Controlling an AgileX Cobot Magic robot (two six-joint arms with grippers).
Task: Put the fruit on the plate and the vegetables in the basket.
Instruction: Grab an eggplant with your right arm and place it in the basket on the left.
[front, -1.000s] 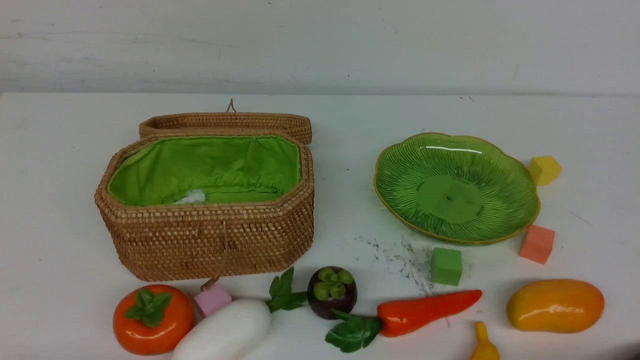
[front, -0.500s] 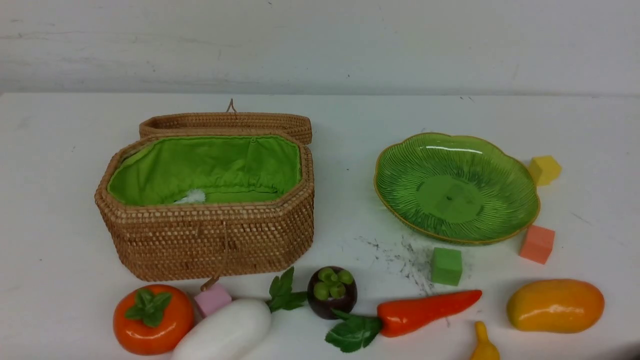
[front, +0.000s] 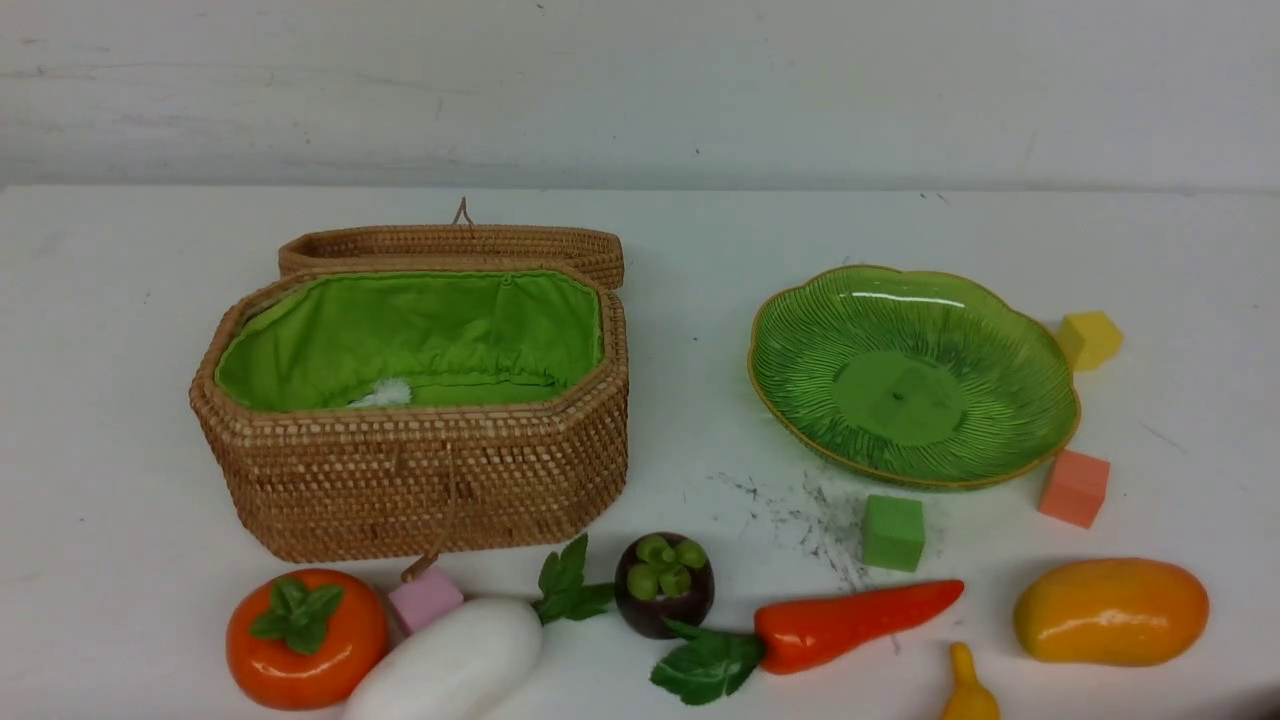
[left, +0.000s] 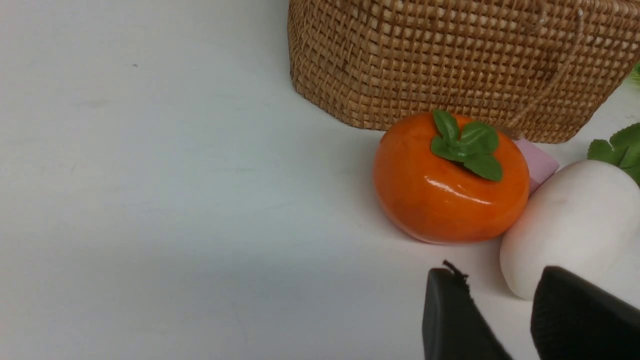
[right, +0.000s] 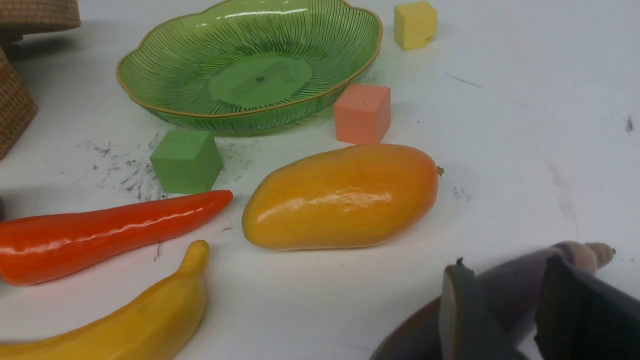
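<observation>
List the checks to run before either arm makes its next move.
1. Basket open, lid folded back: ok.
2. Plate bare for fruit: ok.
3. Left gripper open and empty: ok.
4. Right gripper open: ok.
5. Contact with the eggplant by its fingers: cannot tell.
6. Radish free of neighbours: not ok, the persimmon crowds it.

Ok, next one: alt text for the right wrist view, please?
An empty green plate sits on a white table, with a mango, a carrot and a banana lying loose nearer the camera and a green cube, salmon cube and yellow cube around it. Closest, the open right gripper frames a purple eggplant.
</observation>
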